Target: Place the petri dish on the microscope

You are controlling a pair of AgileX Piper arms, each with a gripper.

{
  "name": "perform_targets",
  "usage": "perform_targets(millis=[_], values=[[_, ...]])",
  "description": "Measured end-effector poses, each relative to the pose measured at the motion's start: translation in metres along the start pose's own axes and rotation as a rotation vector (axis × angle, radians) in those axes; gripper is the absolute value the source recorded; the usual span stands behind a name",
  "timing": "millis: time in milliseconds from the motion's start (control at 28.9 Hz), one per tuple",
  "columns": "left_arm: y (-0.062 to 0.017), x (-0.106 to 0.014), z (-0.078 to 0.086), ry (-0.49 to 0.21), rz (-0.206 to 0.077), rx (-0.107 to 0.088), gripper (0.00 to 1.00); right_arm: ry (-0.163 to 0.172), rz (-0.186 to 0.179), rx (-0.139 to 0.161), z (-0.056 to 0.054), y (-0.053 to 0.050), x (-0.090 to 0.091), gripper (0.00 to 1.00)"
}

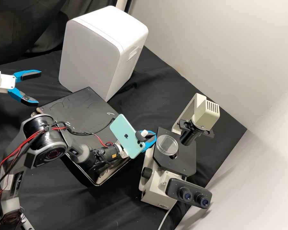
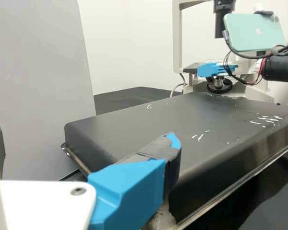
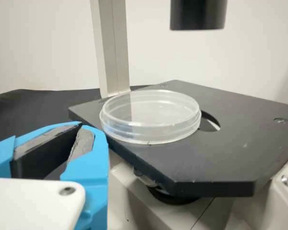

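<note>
The petri dish lies flat on the black stage of the microscope, beside the light hole. It sits straight ahead of the right gripper, just beyond the fingertips and not touching them. That gripper's blue fingers are drawn together on nothing. The dish is round, so it offers no long axis to line up. The left gripper hangs spread wide, well apart, across the black case — the right arm is plainly the nearer. Counted: one dish, one microscope, two grippers, one case, one white box — placement looks done.
</note>
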Motion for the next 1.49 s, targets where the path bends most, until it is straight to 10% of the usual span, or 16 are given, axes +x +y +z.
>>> perform_targets(millis=[1490], values=[[-0.0023, 0.000, -0.001, 0.006, -0.027, 0.000, 1.00, 0.042, -0.071, -0.106, 0.011, 0.000, 0.012, 1.00]])
